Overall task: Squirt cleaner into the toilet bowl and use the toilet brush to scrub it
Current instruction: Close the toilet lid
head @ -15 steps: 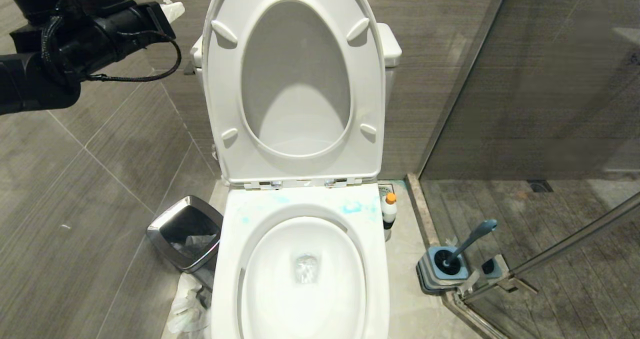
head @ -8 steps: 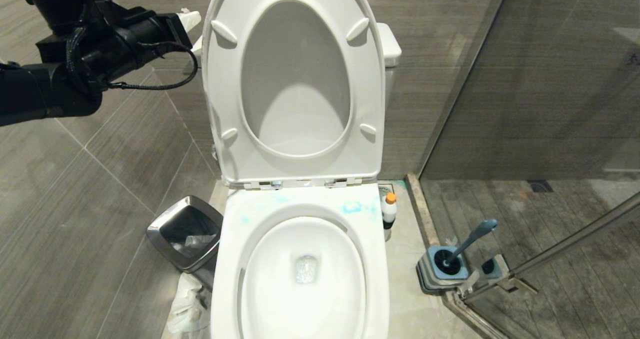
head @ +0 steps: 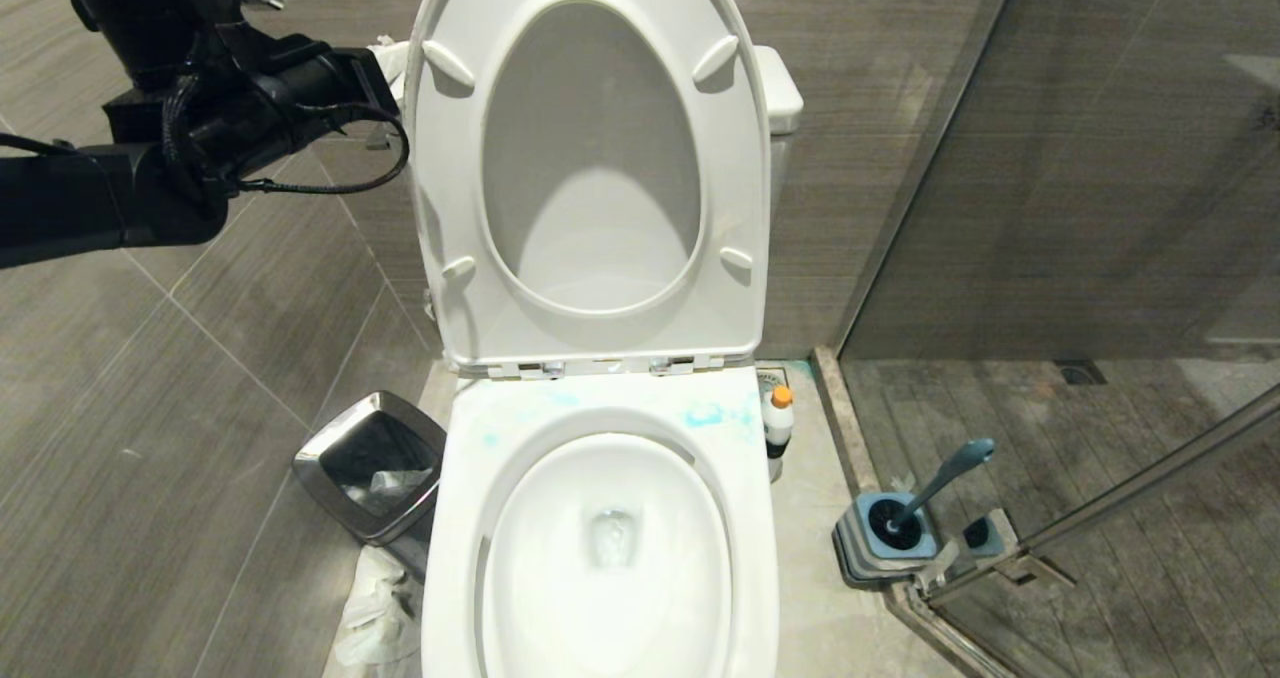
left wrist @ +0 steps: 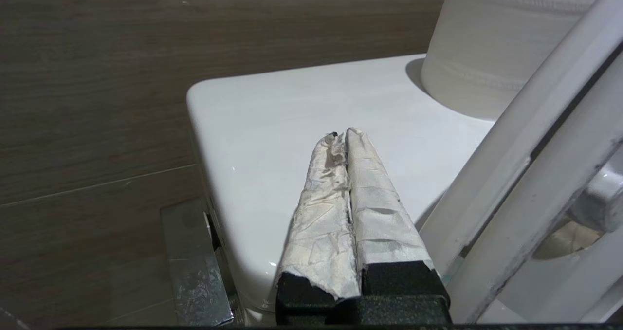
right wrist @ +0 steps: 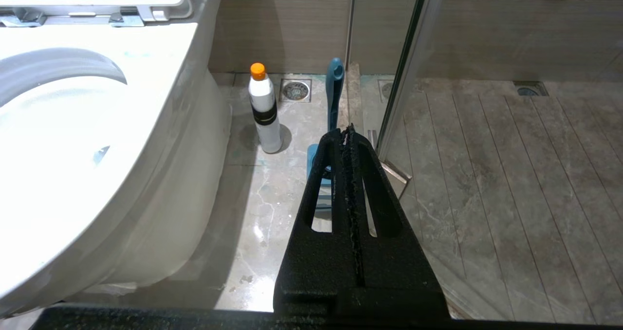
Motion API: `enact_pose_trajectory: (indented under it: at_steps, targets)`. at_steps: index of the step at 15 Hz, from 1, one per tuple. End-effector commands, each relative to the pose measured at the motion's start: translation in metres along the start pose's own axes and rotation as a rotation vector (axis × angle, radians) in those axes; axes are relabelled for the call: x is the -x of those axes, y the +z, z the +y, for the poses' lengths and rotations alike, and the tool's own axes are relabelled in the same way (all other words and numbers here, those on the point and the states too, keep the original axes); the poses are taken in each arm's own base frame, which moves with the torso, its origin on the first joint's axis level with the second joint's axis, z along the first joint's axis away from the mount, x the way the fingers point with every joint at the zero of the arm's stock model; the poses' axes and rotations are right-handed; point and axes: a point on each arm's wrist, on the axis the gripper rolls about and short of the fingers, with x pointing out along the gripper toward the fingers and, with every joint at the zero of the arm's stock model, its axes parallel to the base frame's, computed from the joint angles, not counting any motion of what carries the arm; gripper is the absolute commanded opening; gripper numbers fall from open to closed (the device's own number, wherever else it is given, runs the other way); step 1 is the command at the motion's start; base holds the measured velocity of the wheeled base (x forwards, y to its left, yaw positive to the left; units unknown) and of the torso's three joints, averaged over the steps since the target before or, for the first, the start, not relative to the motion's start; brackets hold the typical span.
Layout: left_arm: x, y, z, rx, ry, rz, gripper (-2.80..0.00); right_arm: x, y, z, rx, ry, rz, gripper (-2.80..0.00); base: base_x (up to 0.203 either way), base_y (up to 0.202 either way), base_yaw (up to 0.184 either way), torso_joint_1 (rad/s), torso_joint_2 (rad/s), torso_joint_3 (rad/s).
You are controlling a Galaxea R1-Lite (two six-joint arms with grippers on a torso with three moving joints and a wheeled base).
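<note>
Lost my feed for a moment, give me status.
Left tool shut, empty, over the tank lid. Right tool shut, empty. Cleaner and toilet brush untouched on floor. Toilet bowl open, nothing blocking.

Grey wood-grain wall tiles [head: 200, 338] are filling the frame's left side while a glass shower partition [head: 1100, 158] is enclosing the stone floor [head: 1150, 558] at lower right.

The left arm [head: 110, 193] reaches level from the left side, raised high; its left gripper [left wrist: 343, 137] has white-wrapped fingers [left wrist: 375, 208] pressed together, holding nothing. The right gripper [right wrist: 349, 131] hangs low, pointing forward and down, its black fingers closed and empty
</note>
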Motion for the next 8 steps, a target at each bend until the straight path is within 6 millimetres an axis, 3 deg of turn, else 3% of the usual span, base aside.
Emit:
enact_pose_trajectory:
  at_steps: [1,8]
  targets:
    - [-0.002,-0.006,0.001,-0.002,-0.002,0.010,-2.80,-0.001,-0.006,0.000,0.000,-0.001,0.021,-2.80,0.000,0.000,0.000,0.000,0.00,0.000]
    - [-0.001,-0.015,-0.002,0.006,-0.012,0.019,-2.80,-0.001,-0.006,0.000,0.000,-0.001,0.021,-2.80,0.000,0.000,0.000,0.000,0.00,0.000]
